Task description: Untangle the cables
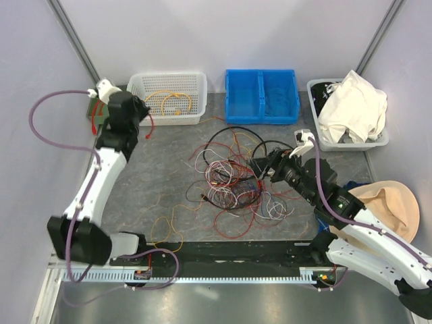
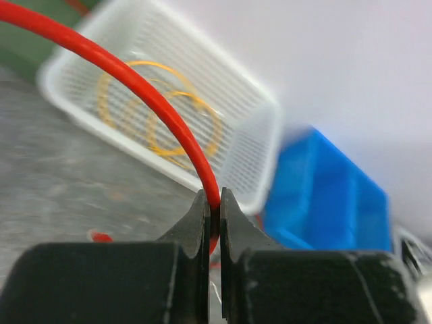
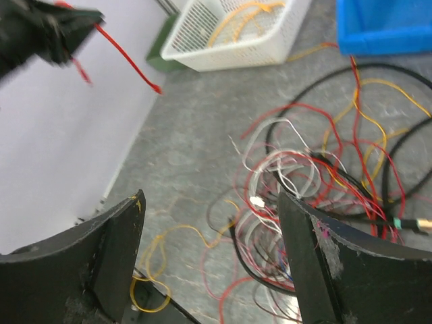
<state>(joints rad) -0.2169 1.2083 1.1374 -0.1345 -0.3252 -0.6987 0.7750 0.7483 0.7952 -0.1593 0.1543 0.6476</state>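
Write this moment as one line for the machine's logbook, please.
left gripper: shut on red wire, beside white basket | right gripper: open over cable tangle | untangling: unfinished

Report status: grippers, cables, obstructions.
Left gripper shut on red wire, beside white basket. Right gripper open, over cable tangle. No obstruction seen.

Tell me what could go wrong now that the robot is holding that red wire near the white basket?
The left gripper pinches the red wire only at its very tips, so it might slip out. The wire's loose end dangles outside the white basket, so it may land on the table instead. The right gripper hangs open over the tangle; closing there could grab several wires and tighten the knot.
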